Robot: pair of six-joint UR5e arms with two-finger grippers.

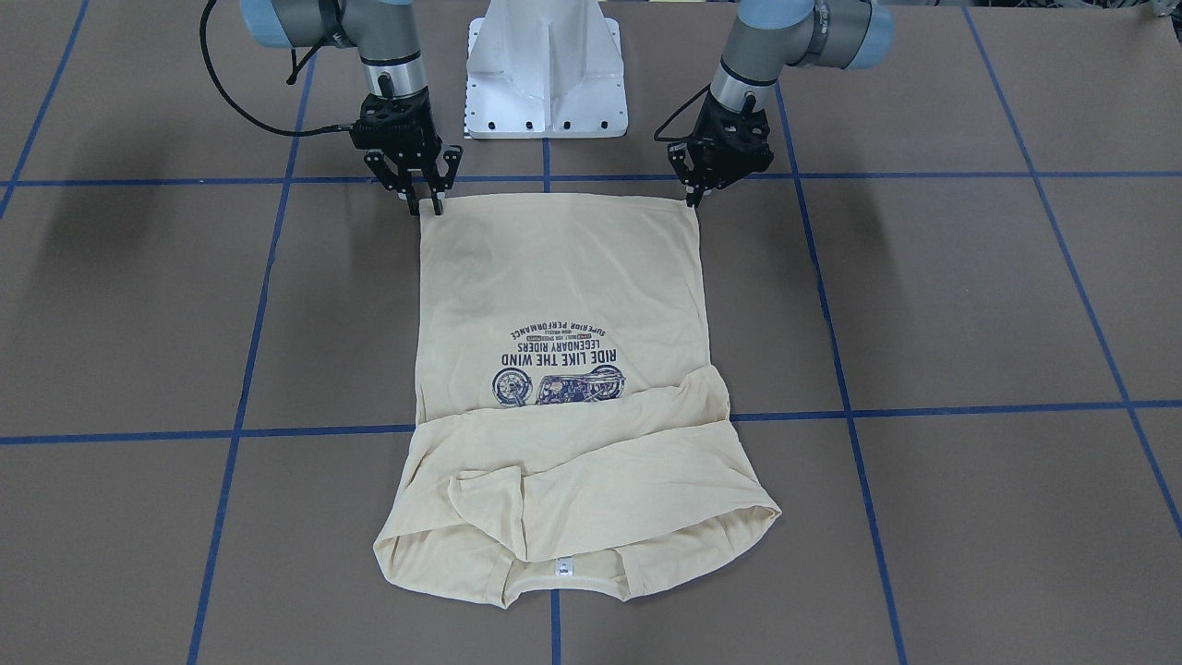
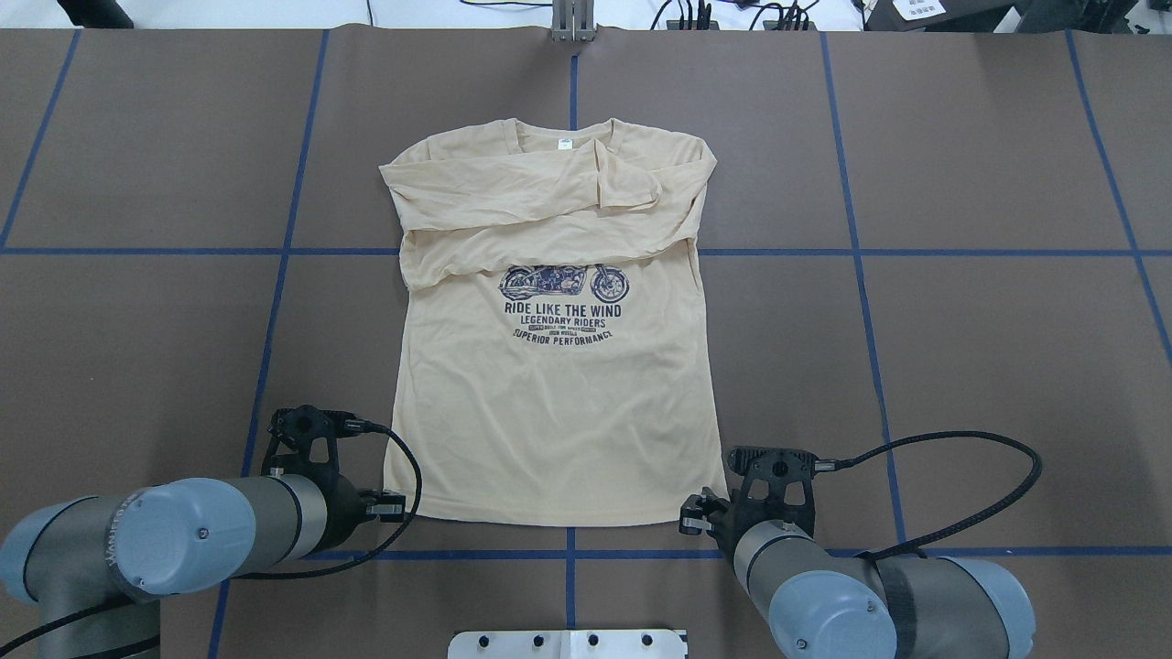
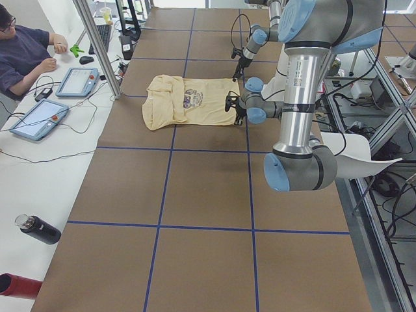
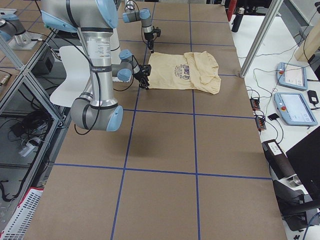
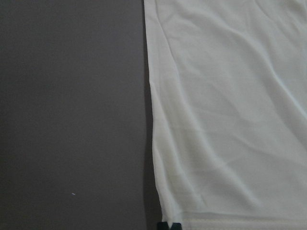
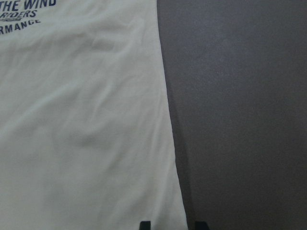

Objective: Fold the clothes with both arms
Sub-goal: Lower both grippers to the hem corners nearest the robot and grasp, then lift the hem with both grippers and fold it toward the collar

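The cream-yellow T-shirt (image 1: 563, 277) lies flat, print up, on the brown table (image 1: 970, 296). Its hem is toward the robot. Its sleeves are folded across the chest near the neck label (image 1: 564, 568). It also shows in the overhead view (image 2: 549, 412). My left gripper (image 1: 693, 200) is down at one hem corner, and in the left wrist view (image 5: 170, 226) its tips are pinched together on the shirt's corner. My right gripper (image 1: 424, 205) is at the other hem corner. In the right wrist view (image 6: 172, 224) its fingers stand apart, straddling the shirt's edge (image 6: 81, 134).
The white pedestal base (image 1: 545, 74) stands just behind the hem. Blue tape lines cross the table. At the far side an operator (image 3: 19, 52) sits at a bench with tablets (image 3: 77, 81). A black bottle (image 3: 39, 229) stands at that edge.
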